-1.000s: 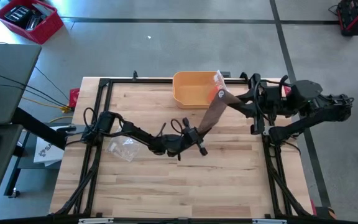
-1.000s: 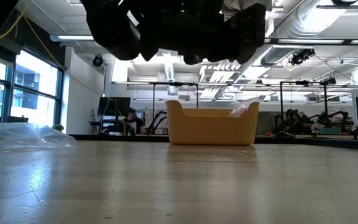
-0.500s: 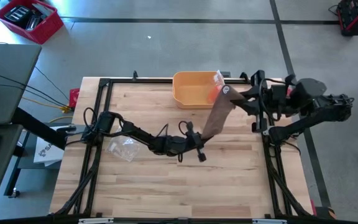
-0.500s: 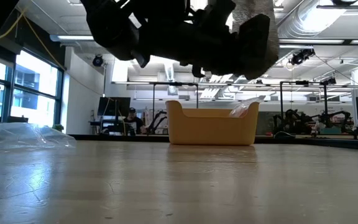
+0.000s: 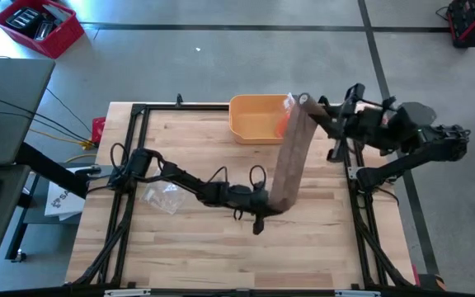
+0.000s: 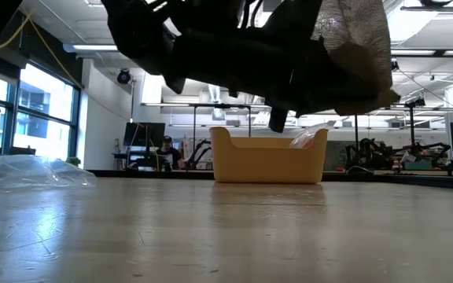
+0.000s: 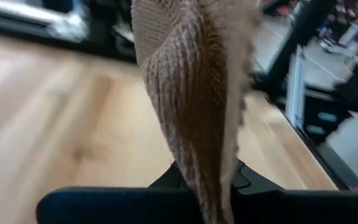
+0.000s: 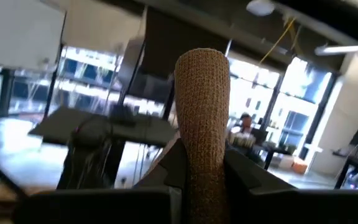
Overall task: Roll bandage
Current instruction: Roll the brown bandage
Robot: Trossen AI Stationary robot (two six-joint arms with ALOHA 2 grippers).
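We have the bandage (image 5: 291, 153) stretched out between our two hands above the bench (image 5: 180, 239) — this reads as the unfurling or tensioning step, with part of it already wound into a roll. Our left hand (image 5: 264, 206) sits near the middle of the high view, clamped tight on the strip's lower end. Our right hand (image 5: 316, 111) is at upper right, beside the yellow bin (image 5: 254, 120), pinching the other end, a roll that sticks out past its fingertips. The strip's long axis runs from centre frame up and slightly right, all of it held clear of the wood. Next, we judge, the rolled end must be turned further onto itself while the other keeps tension — slack would loosen the roll.
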